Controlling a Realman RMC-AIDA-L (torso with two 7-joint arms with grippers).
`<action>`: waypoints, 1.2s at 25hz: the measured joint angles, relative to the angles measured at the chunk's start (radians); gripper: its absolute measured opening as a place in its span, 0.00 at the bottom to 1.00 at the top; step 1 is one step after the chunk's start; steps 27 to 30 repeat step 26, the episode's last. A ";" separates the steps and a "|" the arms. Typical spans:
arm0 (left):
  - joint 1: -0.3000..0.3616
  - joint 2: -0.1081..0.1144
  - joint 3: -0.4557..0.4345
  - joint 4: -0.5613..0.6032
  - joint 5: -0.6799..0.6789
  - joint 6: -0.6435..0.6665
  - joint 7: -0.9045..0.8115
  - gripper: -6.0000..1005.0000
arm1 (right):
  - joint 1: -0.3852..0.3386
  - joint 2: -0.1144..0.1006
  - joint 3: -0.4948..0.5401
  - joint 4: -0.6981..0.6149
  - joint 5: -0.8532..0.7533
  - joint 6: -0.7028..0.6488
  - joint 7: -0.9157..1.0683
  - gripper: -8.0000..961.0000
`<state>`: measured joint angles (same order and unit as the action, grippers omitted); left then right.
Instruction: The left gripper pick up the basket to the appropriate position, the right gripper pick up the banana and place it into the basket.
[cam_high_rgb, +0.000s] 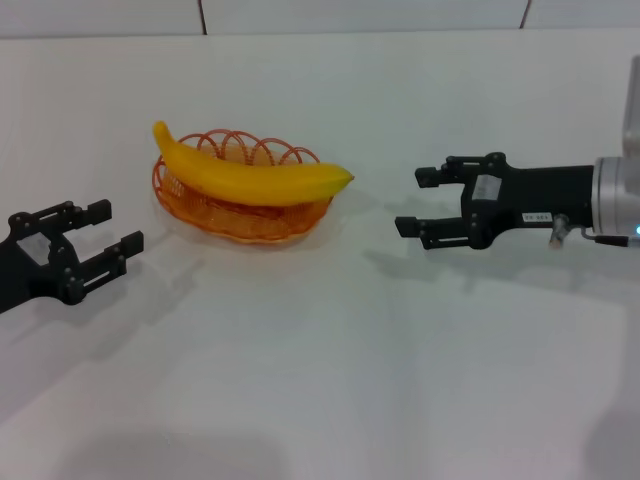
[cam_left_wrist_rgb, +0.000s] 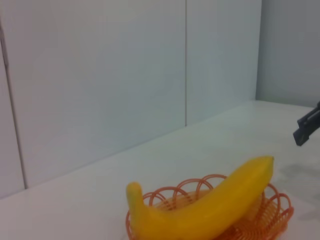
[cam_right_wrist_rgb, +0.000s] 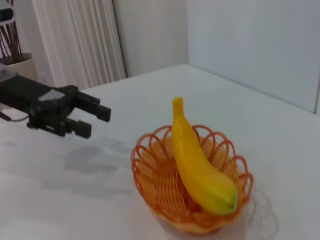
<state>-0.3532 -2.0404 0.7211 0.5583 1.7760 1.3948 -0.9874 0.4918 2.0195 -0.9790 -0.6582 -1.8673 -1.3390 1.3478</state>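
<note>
Orange looped wire was all that held your banana up at this moment: it lay lengthwise across the basket, resting on the scalloped rim with both ends reaching past it, and the basket itself stood on the white table toward your left side. By my judgement the placing looked done, so the risks from here were mostly about disturbing it. The banana was longer than the basket and sat high, so a nudge to either overhanging end, or a knock to the light basket, could have rolled the fruit off the rim or tipped the whole thing; a careless retreat by either arm would have been the likely cause. Your left gripper was low near the table, well to the left of the basket and apart from it, its jaws spread wide with nothing between them and touching nothing. Your right gripper was level with the banana's dark tip, near it but clear of it, its jaws likewise wide apart and empty. The right wrist view showed the left gripper in that same open stance beyond the basket, with a clear gap of table between them.
</note>
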 joint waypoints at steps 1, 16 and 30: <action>0.000 0.000 0.000 -0.002 -0.003 0.001 0.003 0.58 | 0.000 -0.002 0.001 0.004 -0.005 0.002 -0.004 0.82; 0.000 0.000 0.001 -0.014 -0.007 0.003 0.016 0.58 | -0.011 -0.005 0.003 0.019 -0.013 0.005 -0.021 0.82; 0.000 0.000 0.007 -0.014 -0.001 -0.006 0.016 0.58 | -0.024 -0.004 0.005 0.019 -0.008 0.004 -0.022 0.82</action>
